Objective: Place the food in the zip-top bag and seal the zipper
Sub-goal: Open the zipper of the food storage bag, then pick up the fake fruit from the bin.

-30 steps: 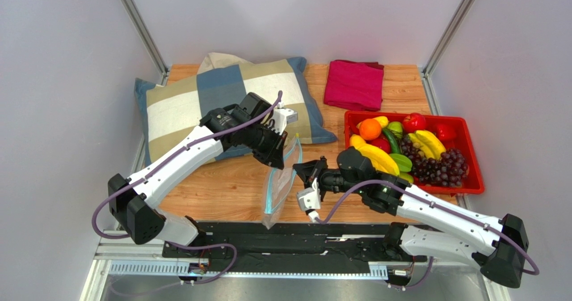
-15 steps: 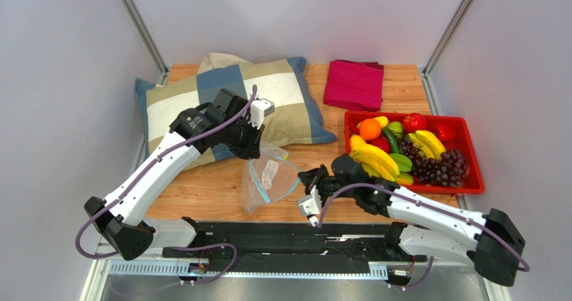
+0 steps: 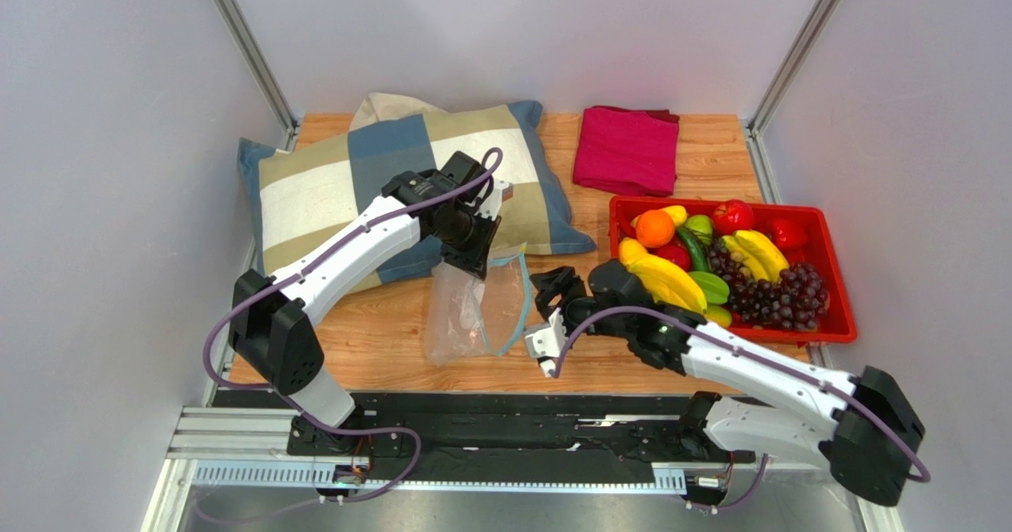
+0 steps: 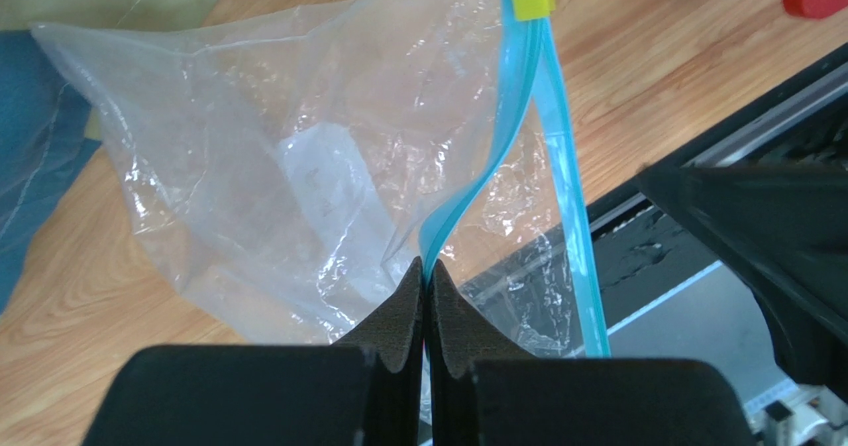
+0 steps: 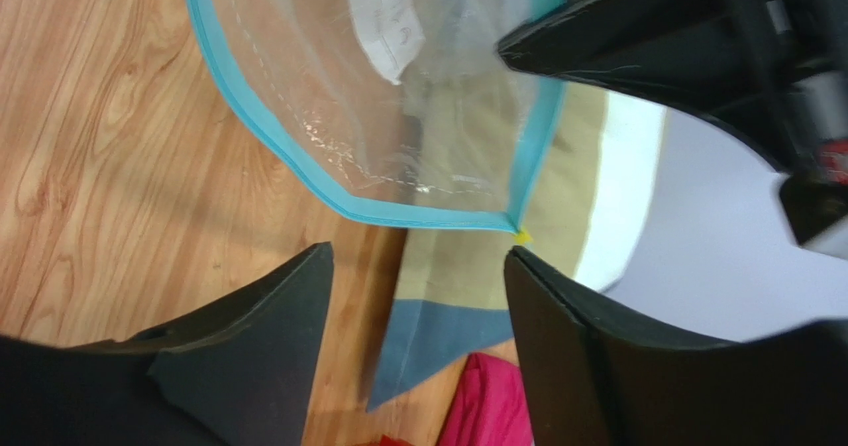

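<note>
The zip-top bag [image 3: 466, 314] is located at the table [image 3: 380, 333] centre, just near of the pillow [image 3: 333, 182], its lower part resting on the wood. The left gripper [image 4: 428, 289] is clamped fully closed on one lip of the zipper [image 4: 559, 158] – the mouth is thereby held parted. The right gripper [image 5: 416, 257] is positioned just right of the mouth, jaws spread wide and nothing held. The food [image 3: 713, 265] is piled in the red tray [image 3: 846, 319] at the right, apart from the bag.
</note>
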Controlling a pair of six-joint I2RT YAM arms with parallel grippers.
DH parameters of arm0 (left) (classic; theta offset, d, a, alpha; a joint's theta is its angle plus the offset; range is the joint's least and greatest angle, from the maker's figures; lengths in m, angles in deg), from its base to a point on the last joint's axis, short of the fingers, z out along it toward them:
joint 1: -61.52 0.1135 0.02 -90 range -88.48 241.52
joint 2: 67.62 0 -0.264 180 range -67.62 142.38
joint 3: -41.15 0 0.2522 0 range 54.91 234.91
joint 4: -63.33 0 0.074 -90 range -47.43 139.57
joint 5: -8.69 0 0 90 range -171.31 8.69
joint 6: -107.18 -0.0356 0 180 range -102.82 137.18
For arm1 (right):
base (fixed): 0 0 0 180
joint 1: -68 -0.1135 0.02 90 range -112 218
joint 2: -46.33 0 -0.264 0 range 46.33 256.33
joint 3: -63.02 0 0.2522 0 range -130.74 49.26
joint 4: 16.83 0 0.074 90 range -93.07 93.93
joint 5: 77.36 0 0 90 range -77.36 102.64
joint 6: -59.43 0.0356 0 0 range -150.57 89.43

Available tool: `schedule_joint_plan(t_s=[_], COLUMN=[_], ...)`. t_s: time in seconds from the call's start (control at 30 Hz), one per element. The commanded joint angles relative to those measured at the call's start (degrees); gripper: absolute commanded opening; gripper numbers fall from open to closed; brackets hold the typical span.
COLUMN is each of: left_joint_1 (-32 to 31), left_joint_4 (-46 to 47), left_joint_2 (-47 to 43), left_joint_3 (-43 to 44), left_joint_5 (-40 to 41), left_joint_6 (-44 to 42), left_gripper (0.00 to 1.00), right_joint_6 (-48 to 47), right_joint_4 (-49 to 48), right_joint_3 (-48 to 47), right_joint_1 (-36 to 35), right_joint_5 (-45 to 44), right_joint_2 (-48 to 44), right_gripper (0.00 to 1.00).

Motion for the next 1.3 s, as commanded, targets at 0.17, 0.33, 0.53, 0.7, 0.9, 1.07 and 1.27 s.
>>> schedule_joint_plan(t_s=[0.17,0.33,0.53,0.7,0.9,1.07,1.27], left_joint_1=[-0.2,-0.2,-0.3,-0.3,-0.3,-0.2,-0.2], left_joint_4=[5.2,7.4,10.0,9.9,10.0,9.7,9.8], left_joint_2=[1.5,0.7,-1.1,-1.6,-1.8,-1.2,-0.6], left_joint_3=[5.1,3.8,2.0,2.1,2.5,3.2,3.5], left_joint_5=[-4.7,-6.5,-7.1,-6.8,-6.4,-6.8,-6.9], left_joint_6=[7.8,8.7,8.4,7.8,7.0,6.7,6.8], left_gripper=[0.0,0.0,0.0,0.0,0.0,0.0,0.0], right_joint_6=[26.2,40.5,43.8,40.8,41.9,45.1,46.4], right_joint_4=[21.8,36.8,51.2,62.5,63.6,58.2,56.2], right_joint_3=[-13.2,-20.8,-26.3,-30.6,-28.3,-25.4,-24.3], right_joint_1=[0.2,8.9,31.4,48.1,61.2,62.3,62.3], right_joint_5=[-8.7,-11.3,3.3,11.5,11.5,6.6,2.7], right_joint_2=[-17.1,-16.4,-10.8,-4.4,-1.7,0.7,5.4], right_gripper=[0.82,0.83,0.84,0.83,0.78,0.74,0.69])
